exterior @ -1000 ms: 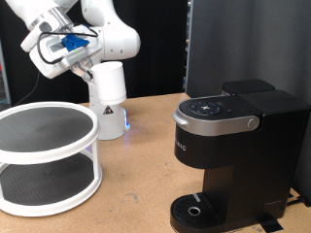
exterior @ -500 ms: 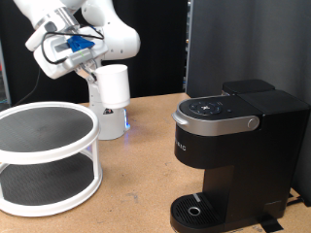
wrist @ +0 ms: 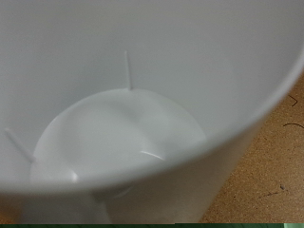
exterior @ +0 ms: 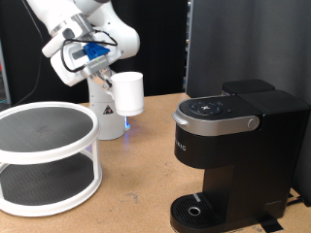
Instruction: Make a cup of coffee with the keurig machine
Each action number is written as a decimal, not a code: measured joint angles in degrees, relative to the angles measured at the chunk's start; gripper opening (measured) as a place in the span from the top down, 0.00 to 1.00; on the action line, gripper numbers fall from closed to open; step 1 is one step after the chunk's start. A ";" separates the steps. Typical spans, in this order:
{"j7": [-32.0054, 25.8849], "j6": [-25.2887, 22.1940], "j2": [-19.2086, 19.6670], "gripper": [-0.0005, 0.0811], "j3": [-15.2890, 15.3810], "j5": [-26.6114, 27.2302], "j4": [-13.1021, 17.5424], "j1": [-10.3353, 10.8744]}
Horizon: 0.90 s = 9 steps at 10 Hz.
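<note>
**Cup carried in the air, short of the brewer**

We see the gripper [exterior: 105, 76] in the upper left of the exterior view, hanging off the white arm [exterior: 97, 24] and clenched on the cup [exterior: 128, 94]. The cup hangs clear of the table [exterior: 146, 165], roughly upright, at the gripper's lower right in that view. We can make out the grey fingers closed on the cup's handle. In the wrist view the cup [wrist: 123, 114] fills nearly the whole picture: we look down into its bare white inside, with a round floor and a few thin streaks on the wall. A sliver of brown table [wrist: 271, 180] shows past its rim.

The keurig machine [exterior: 238, 155] stands at the exterior view's right, well apart from the cup, with open air between them. Its lid is down, the silver handle across the front, round buttons on top. Its round drip base [exterior: 199, 211] sits at the exterior view's bottom, under the overhanging head; the gap between base and head is open to the front.

Behind the cup, the arm's white pedestal [exterior: 109, 118] stands on the table with a small blue light on it. At the exterior view's left sits a two-tier round white shelf [exterior: 44, 155] with dark surfaces, its top rim lower than the cup. Between shelf and machine lies a stretch of bare brown table. A dark panel [exterior: 209, 44] rises behind the machine.
</note>
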 joint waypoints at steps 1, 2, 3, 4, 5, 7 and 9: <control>-0.01 0.00 -0.01 0.91 0.00 0.00 0.00 0.07; 0.00 -0.04 0.03 0.91 0.00 0.00 0.19 0.07; 0.00 -0.05 0.19 0.91 -0.01 0.00 0.23 0.07; 0.00 0.15 0.64 0.91 0.02 0.00 0.03 0.08; 0.00 1.35 1.48 0.91 0.19 0.12 -0.34 0.25; 0.00 5.06 3.95 0.91 0.65 0.86 -1.22 1.45; -0.37 9.18 6.87 0.91 0.70 2.56 -1.74 3.53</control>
